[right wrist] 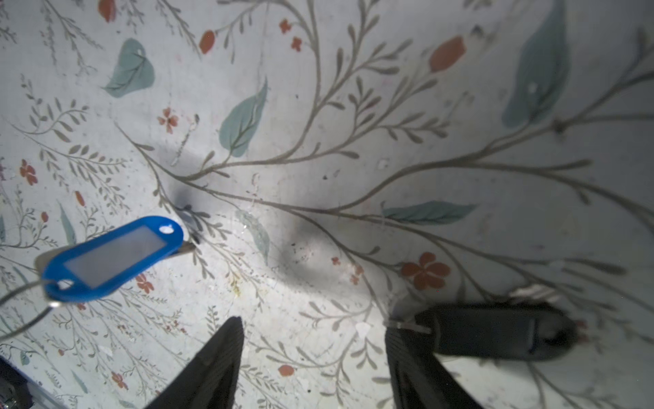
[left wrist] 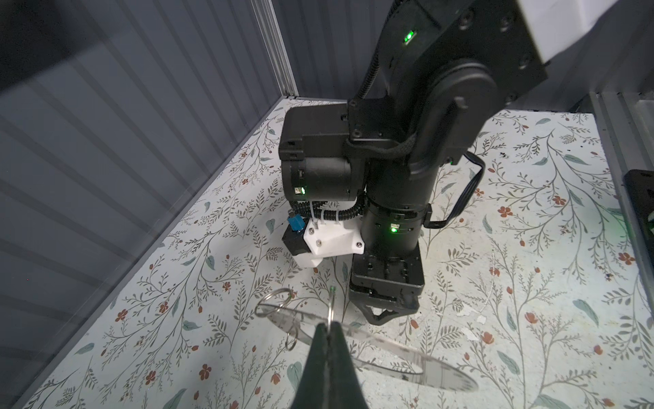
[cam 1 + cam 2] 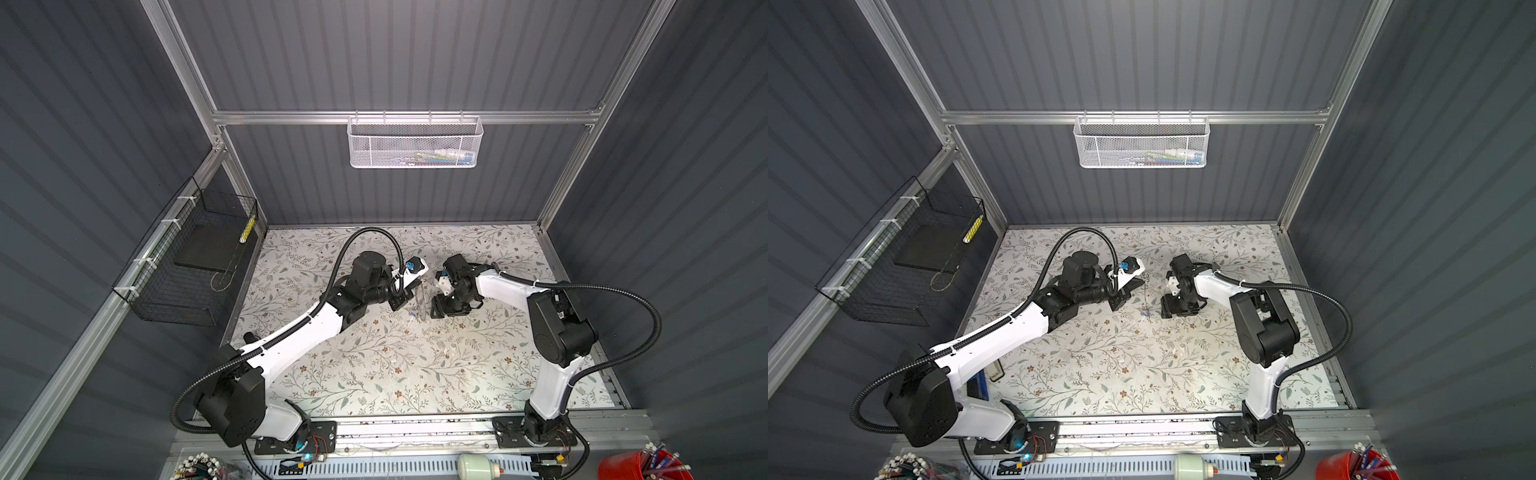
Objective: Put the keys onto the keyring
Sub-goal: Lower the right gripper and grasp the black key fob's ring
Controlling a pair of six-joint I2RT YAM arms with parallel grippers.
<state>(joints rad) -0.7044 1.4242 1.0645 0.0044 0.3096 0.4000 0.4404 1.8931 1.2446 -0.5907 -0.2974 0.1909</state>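
Observation:
My left gripper is shut on the thin metal keyring, which stands edge-on above the floral table; smaller rings hang off it over a clear oval plastic piece. In the right wrist view a blue tag hangs from the wire ring, and a grey key shows behind it. My right gripper is open just above the table with nothing between its fingers. A black tag lies right beside one finger. In both top views the grippers face each other mid-table.
A white mesh basket hangs on the back wall and a black wire basket on the left wall. A red pot of pens stands at the front right. Grey ribbed walls close the table on three sides.

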